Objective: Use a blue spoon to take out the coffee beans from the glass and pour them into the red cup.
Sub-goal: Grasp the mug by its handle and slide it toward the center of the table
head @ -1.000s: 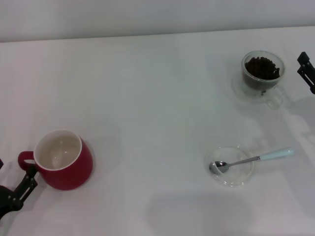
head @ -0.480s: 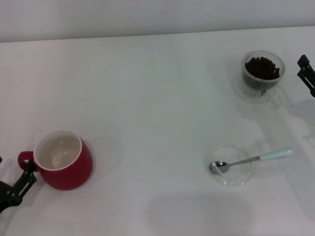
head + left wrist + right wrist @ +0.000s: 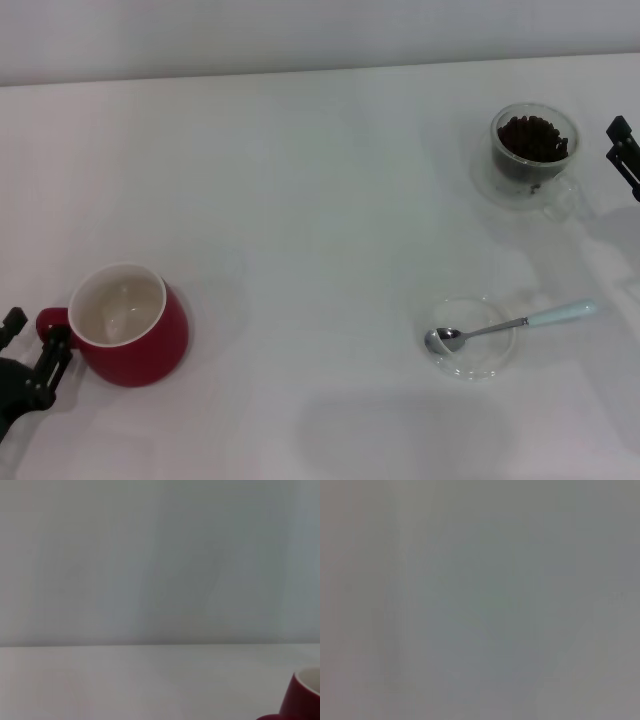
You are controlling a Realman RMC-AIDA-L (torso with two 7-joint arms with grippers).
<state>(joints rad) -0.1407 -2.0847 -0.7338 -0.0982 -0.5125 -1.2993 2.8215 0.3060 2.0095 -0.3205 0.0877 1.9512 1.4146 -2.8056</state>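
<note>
Head view: the blue spoon (image 3: 510, 325) rests in a clear dish (image 3: 468, 337) at lower right; the glass (image 3: 533, 152) of coffee beans (image 3: 534, 136) stands upper right. The left end effector (image 3: 28, 362), fingers spread, sits beside the red cup (image 3: 125, 323); the right end effector (image 3: 624, 152)'s state is unclear.

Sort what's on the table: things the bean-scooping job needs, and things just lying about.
Needed for the job:
blue spoon
coffee beans
glass
red cup

Just lying about:
flat clear glass dish, which the spoon's bowl rests in
</note>
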